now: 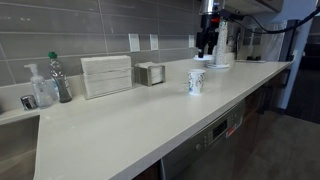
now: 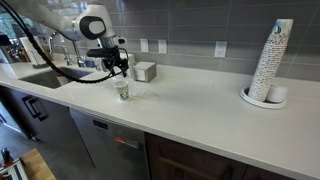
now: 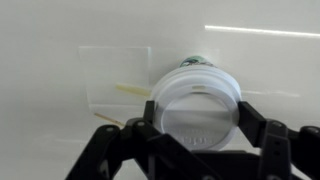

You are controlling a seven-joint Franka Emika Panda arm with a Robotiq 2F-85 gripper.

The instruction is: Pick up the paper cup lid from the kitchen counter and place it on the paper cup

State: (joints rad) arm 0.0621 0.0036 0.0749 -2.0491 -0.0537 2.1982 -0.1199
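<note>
My gripper (image 3: pixel 197 116) is shut on the paper cup lid (image 3: pixel 195 98), a flat round white lid held by its rim between the two black fingers. In both exterior views the gripper (image 1: pixel 206 50) (image 2: pixel 118 68) hangs just above the paper cup (image 1: pixel 196 82) (image 2: pixel 122 91), which stands upright on the kitchen counter (image 1: pixel 120 125) (image 2: pixel 200 100). In the wrist view the lid covers almost all of the cup; only a sliver of its patterned side (image 3: pixel 194 61) shows past the lid's far edge. The lid does not touch the cup's rim.
A napkin dispenser (image 1: pixel 106 75), a small metal box (image 1: pixel 150 73) and soap bottles (image 1: pixel 42 88) stand along the back wall. A sink (image 2: pixel 45 77) lies near the robot's base. A tall stack of cups (image 2: pixel 271 62) stands at one end of the counter. A dishwasher (image 2: pixel 115 145) sits below.
</note>
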